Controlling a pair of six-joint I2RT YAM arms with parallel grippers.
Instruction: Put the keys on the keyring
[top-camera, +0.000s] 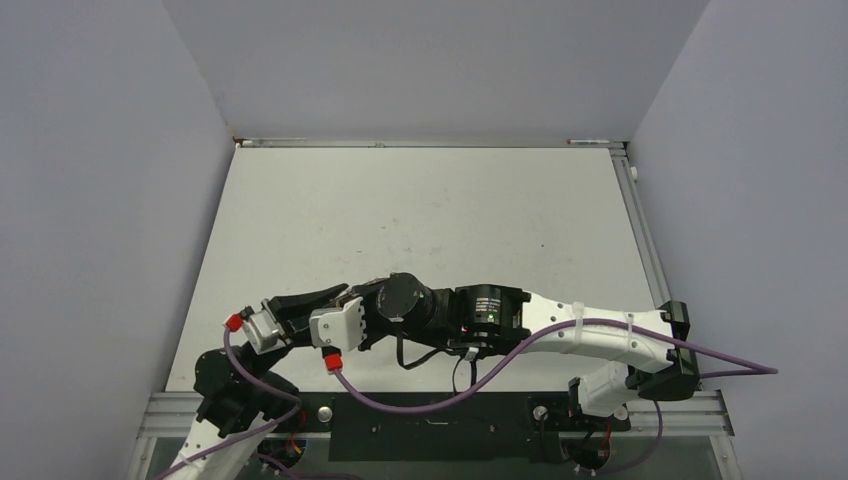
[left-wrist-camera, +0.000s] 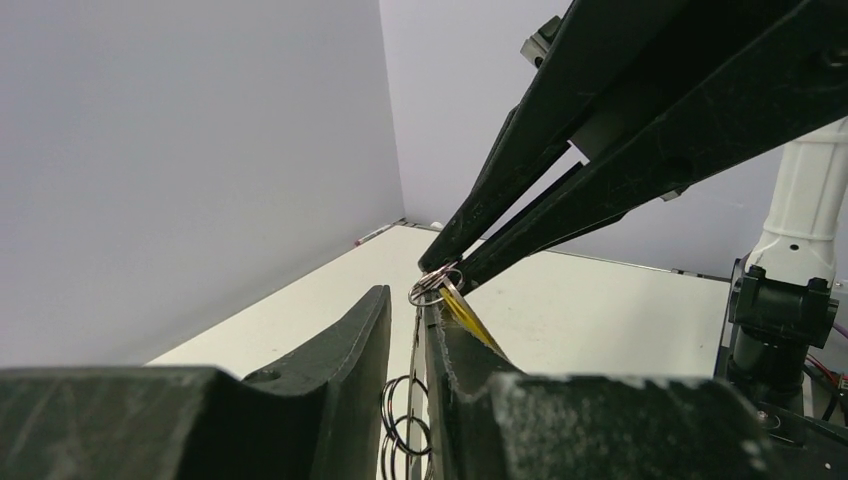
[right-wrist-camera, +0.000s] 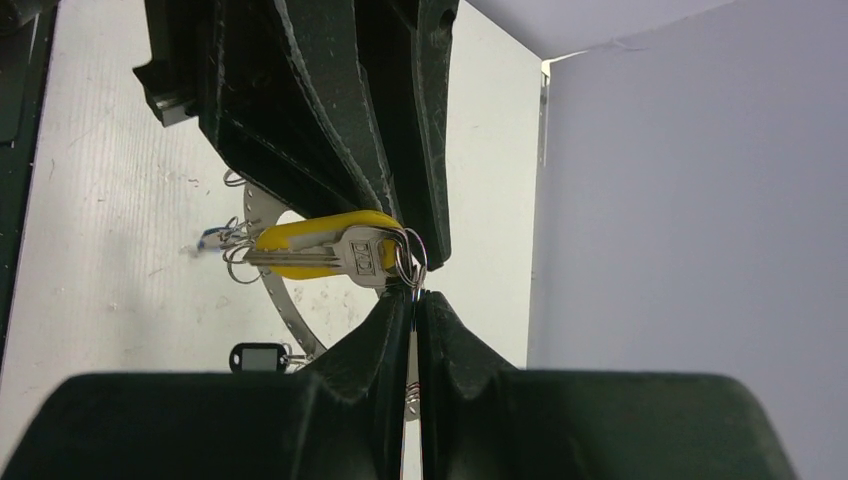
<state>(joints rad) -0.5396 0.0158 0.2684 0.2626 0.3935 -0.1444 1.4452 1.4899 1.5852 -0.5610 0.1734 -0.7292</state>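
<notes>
At the middle of the right wrist view, the right gripper (right-wrist-camera: 413, 300) has its fingers pressed together on the small split ring (right-wrist-camera: 410, 255) that hangs from the head of the yellow-headed key (right-wrist-camera: 320, 245). The key is held off the desk (right-wrist-camera: 100, 150), level, with its blade pointing toward the left of the frame. The left gripper (left-wrist-camera: 405, 305) comes in from the top of that frame. In its own view its fingers stand a little apart with a narrow gap between them, and the yellow head shows beyond the outer side of the right-hand finger; whether that finger bears on it I cannot tell. Judging by this, one arm steadies the small ring while the other guides the key. The keyring (right-wrist-camera: 275, 300) hangs in the air behind the key, at the left-centre of the frame. The blue-headed key (right-wrist-camera: 212, 238) and the dark-rimmed key (right-wrist-camera: 255, 356) sit near its curve.
</notes>
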